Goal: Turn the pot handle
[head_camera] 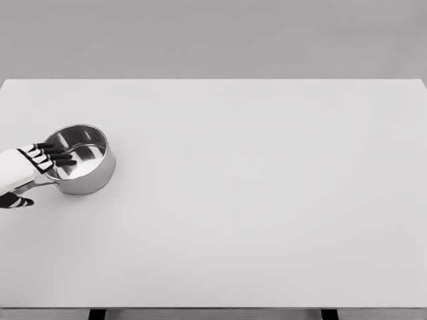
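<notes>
A shiny steel pot (83, 167) stands on the white table (253, 200) at the left. Its short handle (41, 184) points to the lower left and disappears under my left hand (40, 175). That hand comes in from the left edge. Its dark fingers (59, 155) stretch out straight over the pot's near-left rim, and the thumb (17, 201) lies lower, on the other side of the handle. The fingers are not curled around anything. The handle's end is hidden by the palm. My right hand does not show.
The table's far edge (213, 80) meets a plain grey wall. Its near edge (213, 307) runs along the bottom, with two dark legs below it.
</notes>
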